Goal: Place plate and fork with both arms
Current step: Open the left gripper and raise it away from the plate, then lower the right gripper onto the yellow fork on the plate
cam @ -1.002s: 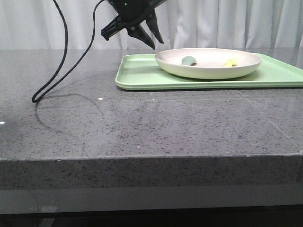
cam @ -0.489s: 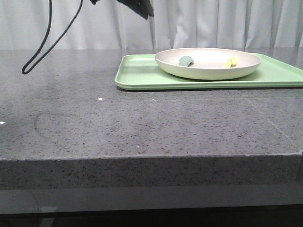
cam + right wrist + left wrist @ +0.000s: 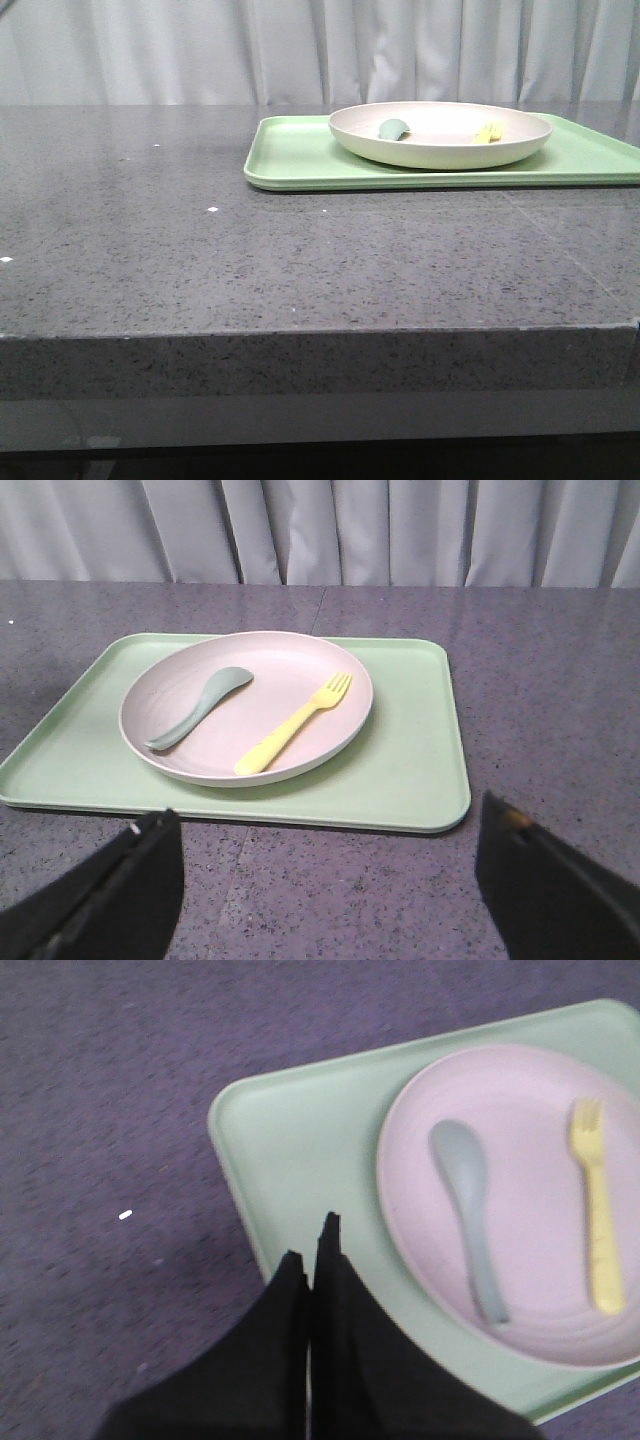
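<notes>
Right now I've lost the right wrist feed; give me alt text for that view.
A cream plate sits on a light green tray, holding a yellow fork and a grey-green spoon side by side. The right gripper is open, apart from the tray, fingers empty.

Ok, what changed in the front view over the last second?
The left arm and its cable rose out of the front view; only the left wrist view shows the left gripper now, fingers together, holding nothing. The plate, fork, spoon and tray stayed put.
</notes>
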{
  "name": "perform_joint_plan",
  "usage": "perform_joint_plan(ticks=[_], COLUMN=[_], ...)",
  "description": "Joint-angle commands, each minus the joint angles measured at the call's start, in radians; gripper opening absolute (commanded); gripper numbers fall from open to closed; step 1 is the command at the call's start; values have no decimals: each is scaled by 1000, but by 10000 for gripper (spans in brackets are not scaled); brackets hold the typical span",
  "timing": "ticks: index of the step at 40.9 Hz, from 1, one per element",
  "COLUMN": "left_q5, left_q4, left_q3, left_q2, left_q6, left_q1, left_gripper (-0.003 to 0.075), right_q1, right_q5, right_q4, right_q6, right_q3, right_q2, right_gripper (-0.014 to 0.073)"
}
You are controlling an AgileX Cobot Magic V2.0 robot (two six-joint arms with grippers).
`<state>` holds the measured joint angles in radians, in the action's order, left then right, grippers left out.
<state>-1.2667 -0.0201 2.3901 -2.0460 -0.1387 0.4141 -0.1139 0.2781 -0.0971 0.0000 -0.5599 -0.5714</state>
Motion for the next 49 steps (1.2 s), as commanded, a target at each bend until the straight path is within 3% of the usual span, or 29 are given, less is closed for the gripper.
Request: perform_joint_plan(ticks=[1,5,18,24,33,42,49], left_q5=[3,37,278,414,512,800,923], left_q4=[114,188,186,160,151,151,153], left_q3=[-104,-243,-734,-963,-1251,-1562,-1766], left_q2=[152,250,533,673,885,1152,1399], left_q6=[-2,-18,-51,-76,-76,-68,-68], left_q1=[-3,-10,-105,-182,-315,-362,-360], left_gripper=[-18,-18,-18,-18,-18,-18,-18], right_q1=[-2,-2,-2,-2,-2,-2,-2], right_q5=[-84,-85,-88,-88,-88,-88,-107], right_q4=[-3,-3,-3,-3,-3,-3,-3], right_q6=[-6,-6,-6,-6,-6,-6,-6], right_q3=[-36,-36,-36,-36,-36,-36,-36], right_q2=[-8,-8,-8,-8,-8,-8,-24], right_gripper=[617,617,617,617,617,617,615])
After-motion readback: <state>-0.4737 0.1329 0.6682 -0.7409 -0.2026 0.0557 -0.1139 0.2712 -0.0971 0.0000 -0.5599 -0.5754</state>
